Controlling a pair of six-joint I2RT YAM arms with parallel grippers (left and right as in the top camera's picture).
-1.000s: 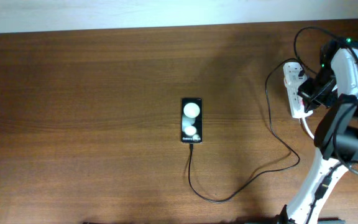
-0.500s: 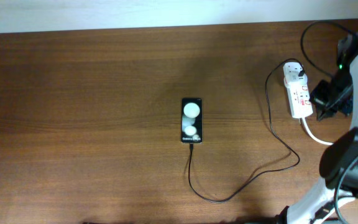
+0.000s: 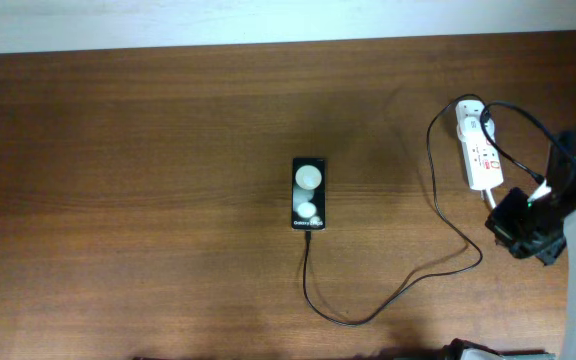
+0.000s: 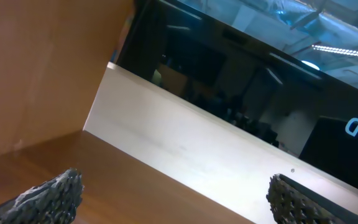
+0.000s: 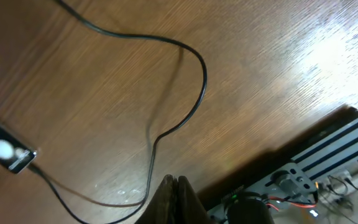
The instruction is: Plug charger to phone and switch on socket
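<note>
The phone (image 3: 309,193) lies flat mid-table, screen up with two glare spots. The thin black charger cable (image 3: 408,288) runs from the phone's near end, loops forward and right, then back to a plug (image 3: 474,108) in the far end of the white power strip (image 3: 480,152). My right gripper (image 3: 514,226) is shut and empty, just in front of and to the right of the strip, not touching it. The right wrist view shows its closed fingers (image 5: 174,184) above the cable (image 5: 194,93), with the phone (image 5: 8,152) at the left edge. My left gripper (image 4: 176,193) is open and empty, out of the overhead view.
The strip's thick white cord (image 3: 489,198) leaves its near end and goes under my right arm. The table's right edge and a metal rail with wiring (image 5: 328,155) show in the right wrist view. The left wrist view faces a pale wall band (image 4: 185,149).
My right arm has drawn back from over the power strip toward the front right, uncovering the whole strip. The phone and cable have not moved.
</note>
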